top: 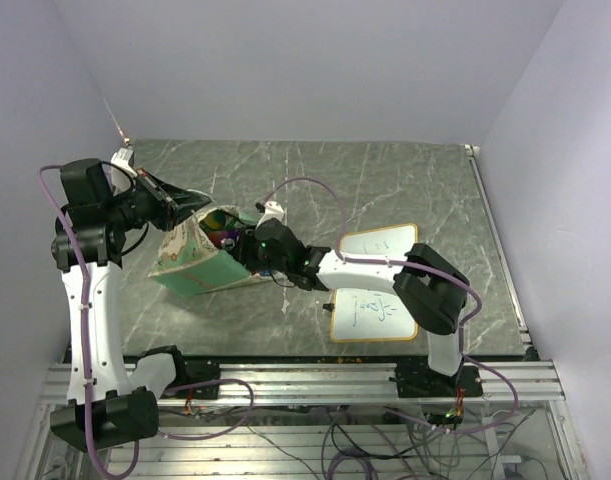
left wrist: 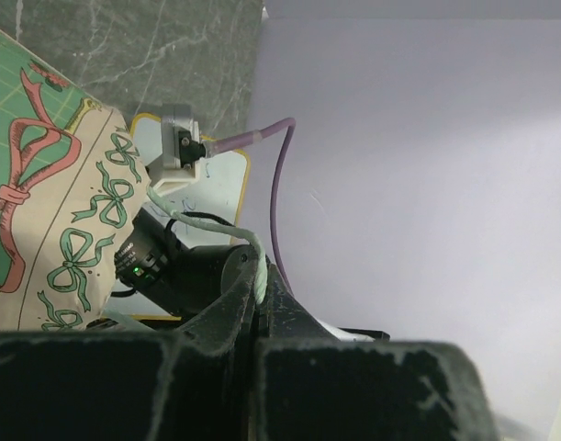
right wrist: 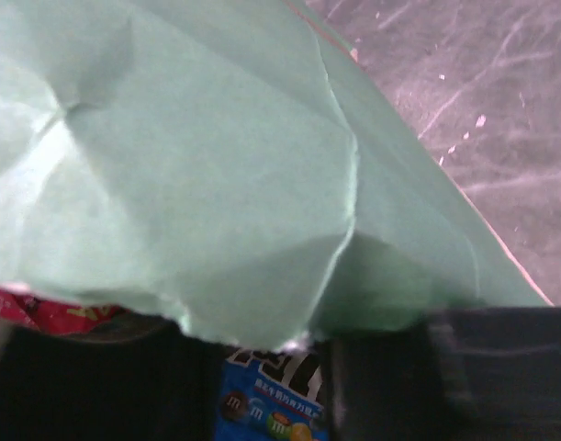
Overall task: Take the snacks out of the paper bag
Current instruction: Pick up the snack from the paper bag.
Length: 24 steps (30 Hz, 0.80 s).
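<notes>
Cream paper bag with green bow-patterned side panels lying on its side on the grey-green marbled table, mouth turned toward the right arm. The mouth end is lifted by the left gripper, whose jaws are pressed together on one thin pale string handle.

Contents: glossy snack packets, purple and green among them, show in the open mouth from above. The right gripper reaches into the mouth, under a creased pale-green paper wall. Its view shows two packets: one small blue packet printed with coloured candies between its dark fingers, and one red packet to the left. The jaws stand partly apart; whether they pinch the blue packet cannot be told.

Outside the bag: one white yellow-rimmed whiteboard, partly under the right arm, with writing. No packet lies on the table.
</notes>
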Available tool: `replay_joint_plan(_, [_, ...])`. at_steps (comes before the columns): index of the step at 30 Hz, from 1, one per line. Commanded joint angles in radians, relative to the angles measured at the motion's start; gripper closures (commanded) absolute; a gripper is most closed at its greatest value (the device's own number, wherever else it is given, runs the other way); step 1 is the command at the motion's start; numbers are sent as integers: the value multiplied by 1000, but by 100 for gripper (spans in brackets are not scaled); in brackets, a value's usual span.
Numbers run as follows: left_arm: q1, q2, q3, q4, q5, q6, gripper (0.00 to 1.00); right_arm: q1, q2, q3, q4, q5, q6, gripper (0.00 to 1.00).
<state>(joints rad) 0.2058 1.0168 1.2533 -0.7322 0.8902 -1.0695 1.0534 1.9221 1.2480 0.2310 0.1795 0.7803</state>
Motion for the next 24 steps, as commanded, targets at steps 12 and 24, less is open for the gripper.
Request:
replay_joint_plan(12, [4,17,120,14,-12,0,93,-91,-39,228,-83,-147,-152,100])
replay_joint_plan(24, [17,6,154,-69,-131,72,93,-129,-41,407,-198,-273,-414,100])
